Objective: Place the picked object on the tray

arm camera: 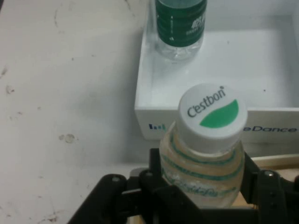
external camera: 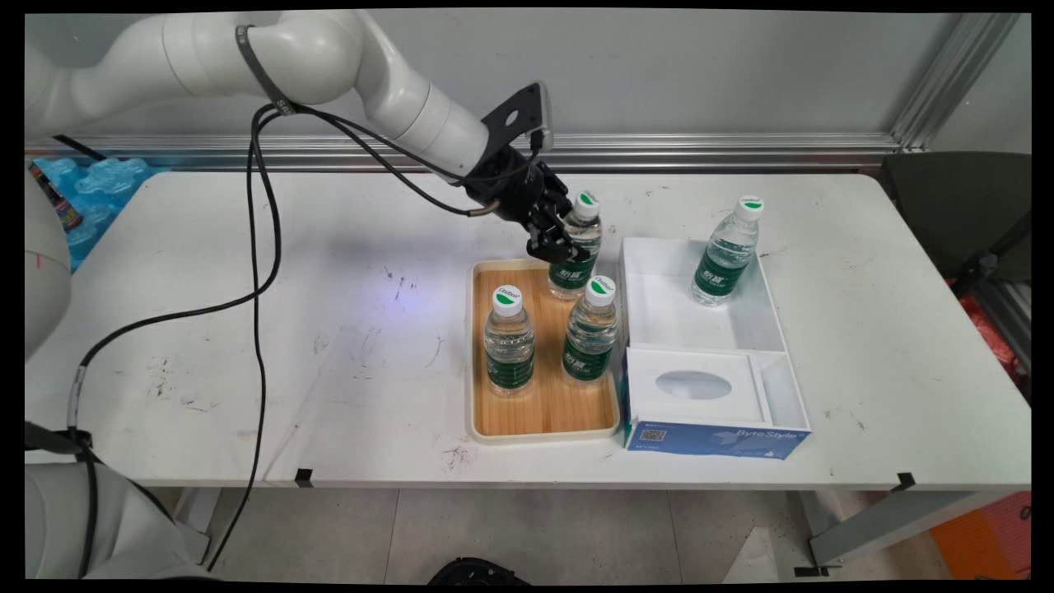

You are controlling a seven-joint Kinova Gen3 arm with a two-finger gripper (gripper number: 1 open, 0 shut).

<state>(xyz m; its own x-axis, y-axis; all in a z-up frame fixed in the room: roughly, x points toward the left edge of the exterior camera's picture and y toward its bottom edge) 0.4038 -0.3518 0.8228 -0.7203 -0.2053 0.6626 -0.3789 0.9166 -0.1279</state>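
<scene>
**A:** Jaws first: how do they stand?

**B:** Closed on the shoulder of a Cestbon water bottle (external camera: 578,247), one finger (arm camera: 156,168) pressed on each side of it, just under the white cap (arm camera: 213,117). The gripper (external camera: 557,239) comes in tilted from the upper left, not straight down.

**A:** Where is that bottle, taking the wooden tray (external camera: 543,416) as the mark?

**B:** At the tray's far edge, towards its right corner. Whether its base rests on the wood or is a little clear of it I cannot tell.

**A:** And working left to right from there?

**B:** Left of the tray is bare white table (external camera: 247,329), scuffed. On the tray, nearer the camera than the held one, stand two more bottles: one on the left (external camera: 509,342), one on the right (external camera: 591,332). Touching the tray's right side is a white box (external camera: 778,317) with a fourth bottle (external camera: 725,254) upright in its far compartment and a white insert (external camera: 696,387) with an oval hole in the near one.

**A:** What would make this grip go well?

**B:** My judgement: thin plastic high on the neck gives, so a firm, even squeeze and an upright bottle. The right tray bottle stands close by, so any travel should keep clear of it.
</scene>
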